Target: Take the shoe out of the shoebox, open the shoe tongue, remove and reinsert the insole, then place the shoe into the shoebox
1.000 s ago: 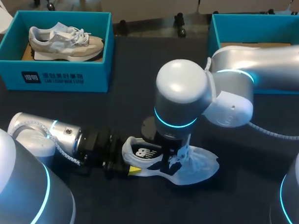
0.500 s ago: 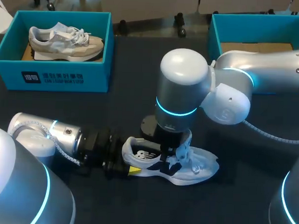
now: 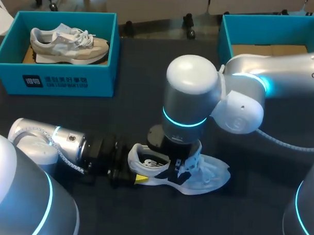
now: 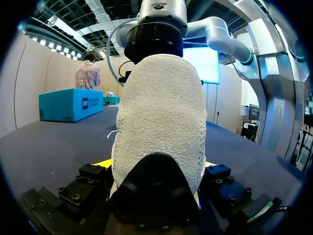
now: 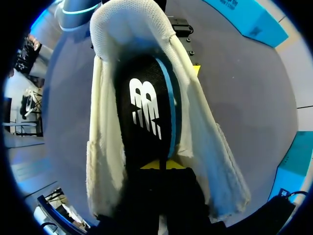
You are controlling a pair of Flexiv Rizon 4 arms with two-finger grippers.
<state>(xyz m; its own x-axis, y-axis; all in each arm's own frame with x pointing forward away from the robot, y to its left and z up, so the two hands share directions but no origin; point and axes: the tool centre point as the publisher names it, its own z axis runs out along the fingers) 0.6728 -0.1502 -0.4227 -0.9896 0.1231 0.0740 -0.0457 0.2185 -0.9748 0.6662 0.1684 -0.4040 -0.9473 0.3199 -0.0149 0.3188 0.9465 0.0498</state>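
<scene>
Clamping shoe [image 3: 209, 176] heel on desk [image 3: 142, 96] in left pincer [image 3: 139, 178] | pinching insole [image 5: 146, 112] with right pincer [image 5: 164, 164] | remaining, seemingly: removing, reinserting, reboxing

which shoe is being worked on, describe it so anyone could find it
On the dark table, skip the teal box with the beige shoe. The white shoe lies on the table's near middle, outside any box, black insole showing.
</scene>
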